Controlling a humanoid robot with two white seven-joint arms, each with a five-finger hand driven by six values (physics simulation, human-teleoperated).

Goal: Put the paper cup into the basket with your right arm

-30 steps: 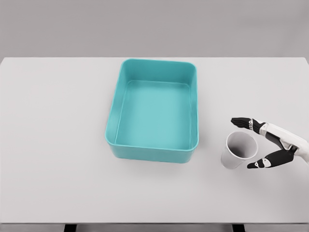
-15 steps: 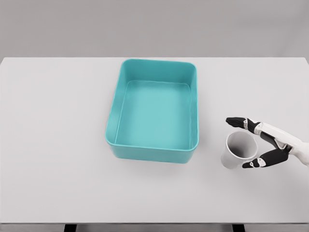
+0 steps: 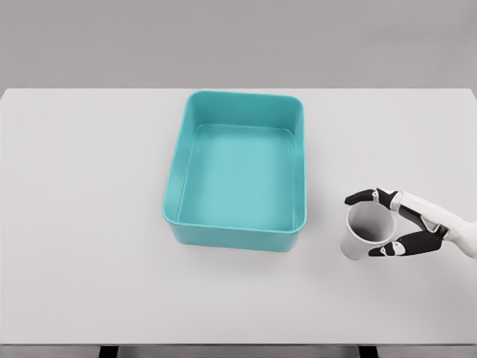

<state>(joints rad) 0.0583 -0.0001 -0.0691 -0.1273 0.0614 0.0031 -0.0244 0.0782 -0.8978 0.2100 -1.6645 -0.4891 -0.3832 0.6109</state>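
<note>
The right hand (image 3: 406,224) has its dark fingers (image 3: 361,197) curled around the rim of the paper cup (image 3: 365,233), seemingly touching it. The cup stands on the table (image 3: 89,224), just right of the teal basket (image 3: 237,171).

R hand (image 3: 387,224) round paper cup (image 3: 365,233)

Text on cup (image 3: 363,233): none readable
Text on basket (image 3: 235,173): none readable
Text on counter (image 3: 82,224): none readable
</note>
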